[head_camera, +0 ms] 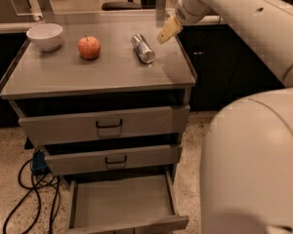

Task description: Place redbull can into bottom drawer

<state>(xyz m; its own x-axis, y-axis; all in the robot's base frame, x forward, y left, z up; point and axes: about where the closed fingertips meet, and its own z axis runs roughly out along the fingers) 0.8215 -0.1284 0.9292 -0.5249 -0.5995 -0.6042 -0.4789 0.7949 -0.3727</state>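
Redbull can [143, 48] lies on its side on the worktop [97, 74], right of centre, nearer the back edge than the front. Its shiny round end faces the front edge. Slim silver cylinder, faint bluish marks.

Gripper [168, 29] hangs just right of the can's far end, by the right edge toward the back right corner. It holds nothing. Can't tell if released or clenched, but it doesn't touch the can.

Bottom drawer [122, 201] is pulled out, grey floor showing. Apple [89, 47] sits left of the can. Bowl [45, 36] is near the back left corner.
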